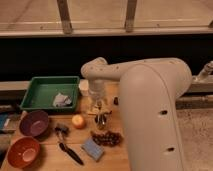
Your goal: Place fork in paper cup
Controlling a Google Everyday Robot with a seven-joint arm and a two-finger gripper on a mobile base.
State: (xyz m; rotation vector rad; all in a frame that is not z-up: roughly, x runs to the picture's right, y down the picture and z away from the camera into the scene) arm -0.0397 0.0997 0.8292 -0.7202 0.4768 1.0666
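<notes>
Gripper [98, 105] pointing down at bench [50, 144], just right of orange [78, 121]; open or closed: cannot tell. Fork not made out, presumably beneath gripper. Paper cup [83, 88] upright, near, beyond and slightly left of gripper, beside tray [50, 79].

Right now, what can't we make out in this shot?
- Fork: camera view, it cannot be told apart from the dark shapes under the gripper, which hangs low over the table beside the orange.
- Paper cup: only its left side shows. The wrist covers the rest, and the inside is unseen.
- Table's right part: hidden behind the big white arm link.
</notes>
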